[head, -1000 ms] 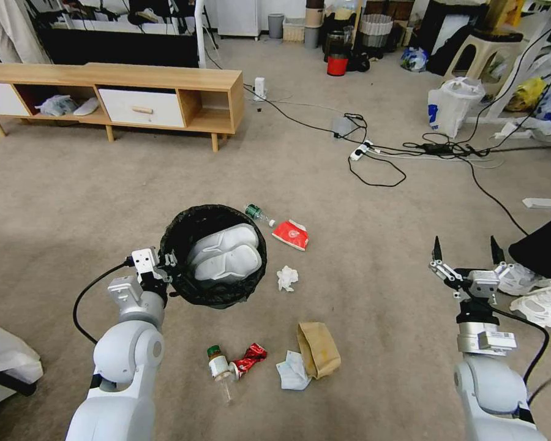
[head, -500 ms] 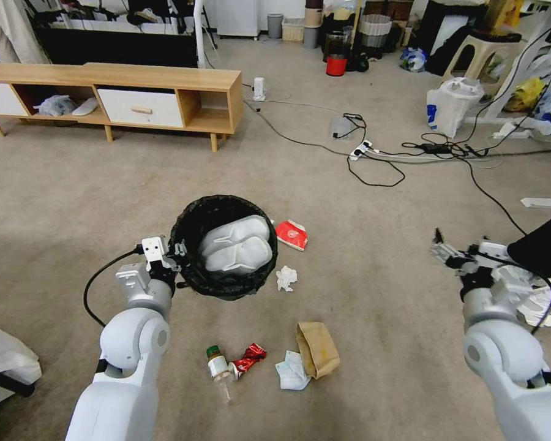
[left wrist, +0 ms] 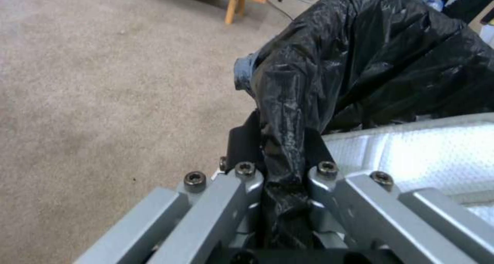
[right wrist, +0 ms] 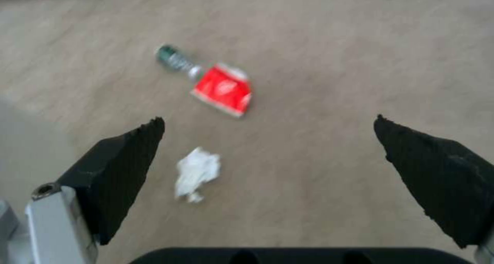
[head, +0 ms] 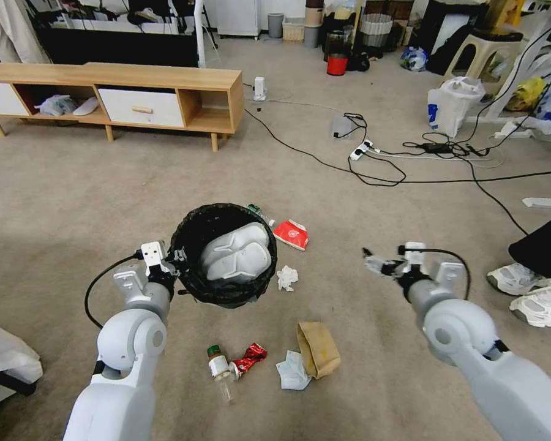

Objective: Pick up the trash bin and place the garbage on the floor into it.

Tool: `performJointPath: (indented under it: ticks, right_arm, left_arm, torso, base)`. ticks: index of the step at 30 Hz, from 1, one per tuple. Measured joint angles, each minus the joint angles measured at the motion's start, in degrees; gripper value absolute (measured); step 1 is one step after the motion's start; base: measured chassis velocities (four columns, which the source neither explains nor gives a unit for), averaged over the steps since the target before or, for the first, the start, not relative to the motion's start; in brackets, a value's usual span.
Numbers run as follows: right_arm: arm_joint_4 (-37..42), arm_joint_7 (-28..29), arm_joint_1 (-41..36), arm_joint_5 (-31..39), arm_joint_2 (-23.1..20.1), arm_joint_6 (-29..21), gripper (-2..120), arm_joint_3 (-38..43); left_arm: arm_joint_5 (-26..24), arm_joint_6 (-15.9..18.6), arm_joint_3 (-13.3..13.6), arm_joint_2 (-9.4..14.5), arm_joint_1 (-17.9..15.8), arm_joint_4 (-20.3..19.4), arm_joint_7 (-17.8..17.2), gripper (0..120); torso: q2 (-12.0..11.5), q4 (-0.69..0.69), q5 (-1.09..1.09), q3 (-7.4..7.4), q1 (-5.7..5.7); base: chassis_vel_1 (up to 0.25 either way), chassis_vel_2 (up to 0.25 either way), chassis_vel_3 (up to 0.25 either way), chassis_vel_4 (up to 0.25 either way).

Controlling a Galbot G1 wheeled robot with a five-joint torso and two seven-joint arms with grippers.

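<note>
— Swinging in from the robot's right, the right gripper (head: 373, 263) now points left toward the litter, where half a second ago it sat far out by the white shoes (head: 532, 291). And the bin?

— From the head camera, the trash bin (head: 223, 254) hangs above the carpet (head: 73, 202), about where it was, with the left gripper (head: 168, 269) clamped on the near-left part of its rim. White moulded packaging (head: 236, 252) lies inside. Beside it on the floor: a red packet (head: 291, 234), a white tissue (head: 286, 277), and a white-capped bottle (head: 255, 212) peeking out behind the rim. Nearer the robot lie a brown paper bag (head: 317, 349), a folded tissue (head: 292, 372), a crushed red wrapper (head: 248, 358) and a second bottle (head: 219, 370).

— What about the left wrist camera?

— Both jaws pinch the black bag (left wrist: 360, 63) folded over the rim, squeezed tight between them.

— And the right wrist?

— Its black fingertips (right wrist: 129, 159) stand wide apart, nothing between them; below on the carpet sit the tissue (right wrist: 197, 172), the red packet (right wrist: 224, 89) and the bottle (right wrist: 175, 58).
</note>
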Motion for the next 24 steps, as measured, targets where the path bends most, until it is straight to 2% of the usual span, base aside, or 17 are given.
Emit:
performJointPath:
  ticks: [8,22,24]
  right_arm:
    - [-3.5,-2.0,1.1,-1.7,1.2,0.3,100,-8.6]
    - [-5.1,-2.3,-0.9,-2.9,0.8,0.9,100,-11.3]
    - [-5.6,-1.4,-2.1,-3.2,0.1,-0.5,100,-11.7]
  left_arm:
    - [-0.1,-0.1,-0.6,0.0,-0.1,0.5,0.1,4]
    - [-0.1,-0.3,-0.7,-0.1,-0.5,0.7,0.3,4]
    - [-0.1,-0.5,-0.7,-0.3,-0.5,0.7,0.4,4]
  torso:
    - [0.0,-0.01,0.01,0.00,0.00]
    - [0.0,-0.01,0.01,0.00,0.00]
    - [0.0,-0.02,0.01,0.00,0.00]
  base:
    - [0.000,0.000,0.000,0.000]
    - [0.000,0.000,0.000,0.000]
    - [0.000,0.000,0.000,0.000]
